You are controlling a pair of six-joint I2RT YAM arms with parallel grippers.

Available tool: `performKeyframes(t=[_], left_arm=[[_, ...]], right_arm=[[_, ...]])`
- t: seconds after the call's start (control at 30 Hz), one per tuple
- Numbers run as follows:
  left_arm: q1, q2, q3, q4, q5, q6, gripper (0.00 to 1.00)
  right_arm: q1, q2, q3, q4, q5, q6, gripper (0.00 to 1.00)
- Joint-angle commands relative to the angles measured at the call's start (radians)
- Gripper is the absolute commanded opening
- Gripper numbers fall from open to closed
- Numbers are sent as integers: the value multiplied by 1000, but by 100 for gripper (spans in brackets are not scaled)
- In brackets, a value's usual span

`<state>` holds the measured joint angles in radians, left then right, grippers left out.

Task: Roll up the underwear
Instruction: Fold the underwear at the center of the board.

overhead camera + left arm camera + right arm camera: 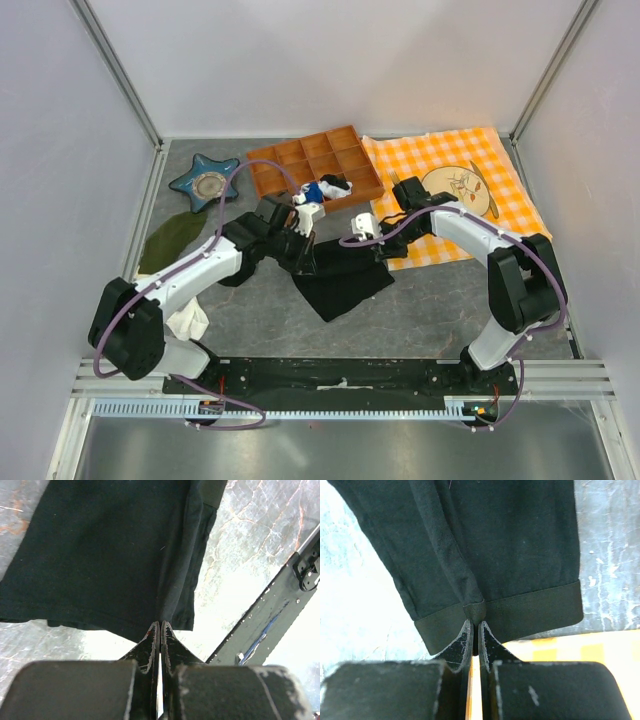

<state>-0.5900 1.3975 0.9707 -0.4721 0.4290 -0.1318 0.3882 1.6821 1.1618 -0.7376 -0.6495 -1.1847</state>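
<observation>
The black underwear (342,278) hangs over the grey table between my two arms, lifted along a fold across its middle. My left gripper (300,243) is shut on the hem; in the left wrist view its jaws (160,625) pinch the fabric's (110,555) lower edge, and a crease runs up from the tips. My right gripper (374,245) is shut on the waistband; in the right wrist view its tips (475,625) squeeze a small bunch of the band (530,612), with the cloth spreading away beyond it.
An orange wooden compartment tray (300,160) stands at the back with small blue, white and black items (326,189) in it. A blue star dish (207,183) and an olive-green cloth (172,240) lie left. An orange checked cloth (450,165) with a round plate (462,190) lies right. A white cloth (188,322) sits by the left base.
</observation>
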Motion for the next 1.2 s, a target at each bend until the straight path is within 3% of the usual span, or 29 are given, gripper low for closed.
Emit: performKeyframes(t=[0.0, 0.77, 0.9, 0.97, 1.03, 1.17], left_arm=[[-37, -12, -30, 47, 14, -72, 2], [-165, 70, -122, 148, -19, -163, 2], [-177, 115, -148, 191, -26, -181, 2], [-176, 135, -158, 201, -35, -195, 9], [-179, 136, -159, 204, -35, -206, 25], [-182, 52, -159, 179, -38, -216, 46]], right_arm=[[-6, -35, -30, -34, 0, -75, 0], [-5, -45, -123, -86, 28, -156, 0], [-5, -41, -146, -120, 19, -191, 7], [-6, -35, -149, -164, 14, -222, 18], [-5, -25, -145, -210, 10, -236, 24], [-38, -47, -94, -296, -53, -230, 36]])
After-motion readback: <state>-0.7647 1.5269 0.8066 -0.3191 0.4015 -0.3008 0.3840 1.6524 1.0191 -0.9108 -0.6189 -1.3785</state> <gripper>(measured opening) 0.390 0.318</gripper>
